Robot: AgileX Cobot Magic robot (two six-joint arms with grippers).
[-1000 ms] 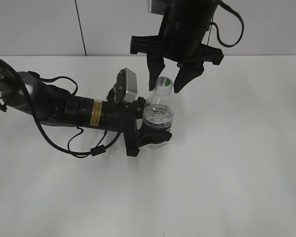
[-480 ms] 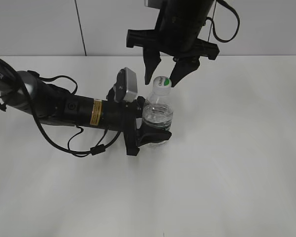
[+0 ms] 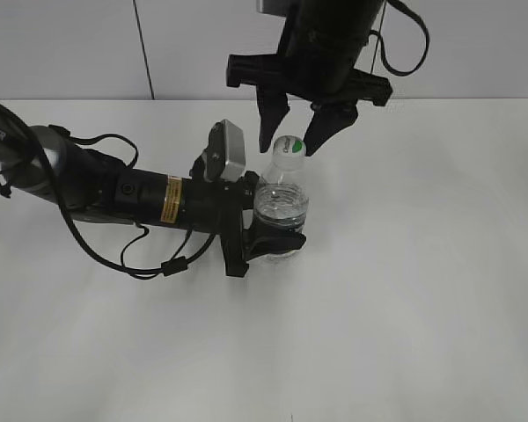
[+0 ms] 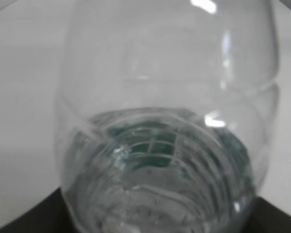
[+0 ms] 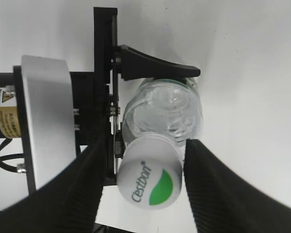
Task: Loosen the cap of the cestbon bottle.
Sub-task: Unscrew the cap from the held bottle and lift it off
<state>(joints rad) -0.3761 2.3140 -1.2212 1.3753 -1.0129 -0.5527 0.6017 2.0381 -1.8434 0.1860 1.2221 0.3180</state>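
A: Bottle first. Where does the cestbon bottle (image 3: 282, 207) sit?

B: Upright near the middle of the exterior frame, slightly right and above center, on the white bench (image 3: 405, 299). The left gripper (image 3: 277, 239) comes in from the left edge and its fingers (image 5: 155, 70) are clenched around the clear body, low down.

A: And the cap (image 3: 289, 149)?

B: On the neck, white with a green mark. In the right wrist view it fills the lower middle (image 5: 149, 183).

A: What about the right gripper (image 3: 297, 141)?

B: It hangs from the top of the frame, fingers (image 3: 271, 132) spread, one on each side of the cap. Whether they touch it I cannot tell; they look just apart, released.

A: Room around it?

B: The bench is bare to the right and toward the bottom edge. The left arm (image 3: 114, 189) and its cables (image 3: 150, 264) take up the left side. The bench's far edge meets the wall (image 3: 70, 44) just behind the right gripper.
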